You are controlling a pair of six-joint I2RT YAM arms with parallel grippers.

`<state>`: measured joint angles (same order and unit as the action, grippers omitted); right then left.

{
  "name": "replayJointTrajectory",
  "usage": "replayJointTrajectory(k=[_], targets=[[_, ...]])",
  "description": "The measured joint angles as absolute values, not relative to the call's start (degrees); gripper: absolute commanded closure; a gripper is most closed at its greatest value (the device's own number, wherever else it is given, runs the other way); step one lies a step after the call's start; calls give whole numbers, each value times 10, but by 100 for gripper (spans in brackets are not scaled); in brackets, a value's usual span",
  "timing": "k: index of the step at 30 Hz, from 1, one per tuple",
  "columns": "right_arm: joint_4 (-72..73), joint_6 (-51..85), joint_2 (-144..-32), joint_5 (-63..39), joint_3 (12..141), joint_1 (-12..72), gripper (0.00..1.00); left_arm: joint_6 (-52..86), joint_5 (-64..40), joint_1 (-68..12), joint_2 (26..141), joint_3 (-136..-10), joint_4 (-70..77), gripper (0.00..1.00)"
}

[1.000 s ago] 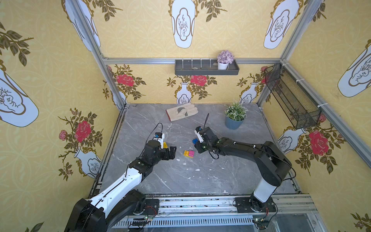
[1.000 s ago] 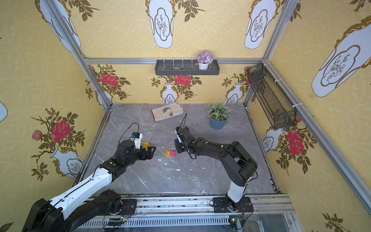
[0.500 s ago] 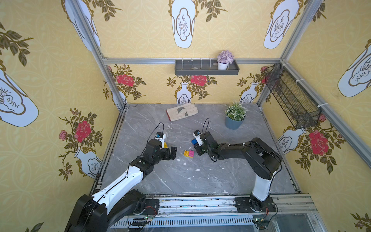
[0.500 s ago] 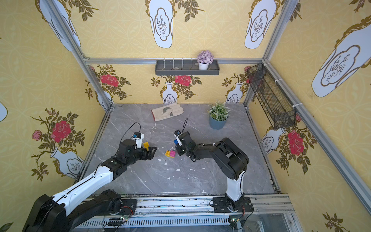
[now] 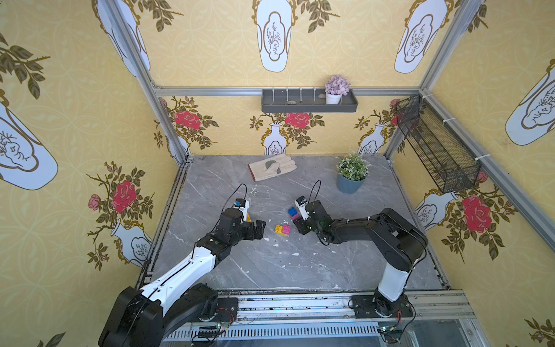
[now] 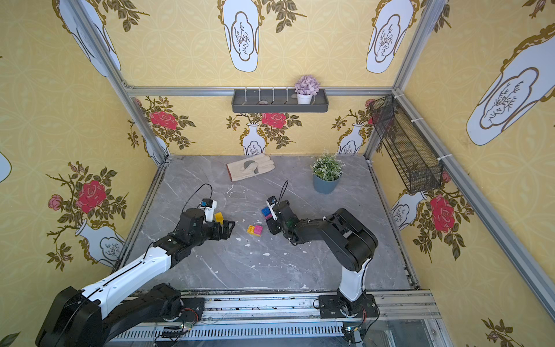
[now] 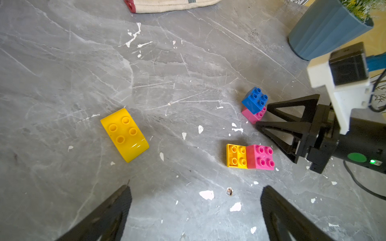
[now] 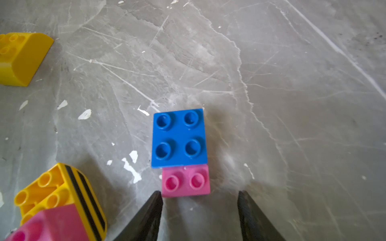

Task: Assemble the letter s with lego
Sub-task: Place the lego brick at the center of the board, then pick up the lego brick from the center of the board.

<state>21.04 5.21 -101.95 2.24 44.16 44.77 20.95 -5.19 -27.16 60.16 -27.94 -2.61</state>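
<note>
A second ago the right gripper (image 8: 200, 200) was pinched shut at the blue brick (image 8: 179, 137). Now its jaws stand apart and hold nothing, with the tips just short of the pink brick (image 8: 186, 183). The blue brick sits on that pink one, shifted so that two pink studs show. The right arm's elbow is folded further back than before. The left gripper (image 7: 194, 208) is spread wide and empty, where it was. The yellow-pink pair (image 7: 249, 156) lies unmoved between the two grippers, and the yellow brick (image 7: 124, 134) lies apart, near the left gripper.

In a top view the left wrist hides most of the yellow brick (image 5: 248, 217). The right wrist view cuts off the pair and the yellow brick at its frame. The left wrist view cuts off the left fingers.

All bricks lie mid-table (image 5: 270, 270), well apart from its edges. The glove (image 5: 271, 170) and plant (image 5: 350, 177) sit near the back wall. A broad stretch of table runs from the bricks to the front rail.
</note>
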Motion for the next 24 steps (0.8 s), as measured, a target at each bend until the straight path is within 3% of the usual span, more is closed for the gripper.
replayJointTrajectory(k=[1, 2, 3, 10, 13, 17, 24], targets=[[190, 59, -1003, 21, 448, 445, 37, 209, -52, -272, 601, -279, -26, 1], [174, 63, -990, 21, 456, 442, 27, 209, -52, -272, 600, -279, -27, 1], [145, 71, -974, 11, 474, 434, 25, 209, -52, -272, 597, -279, -27, 1], [-136, 136, -991, -127, 725, 315, 27, 208, -44, -271, 563, -279, -28, 1], [-276, 117, -1068, -167, 846, 322, 28, 208, -38, -271, 548, -279, -28, 1], [-416, 89, -1128, -174, 915, 335, 28, 208, -32, -271, 538, -279, -29, 1], [-499, 62, -1195, -145, 973, 366, 28, 208, -19, -270, 529, -279, -37, 1]])
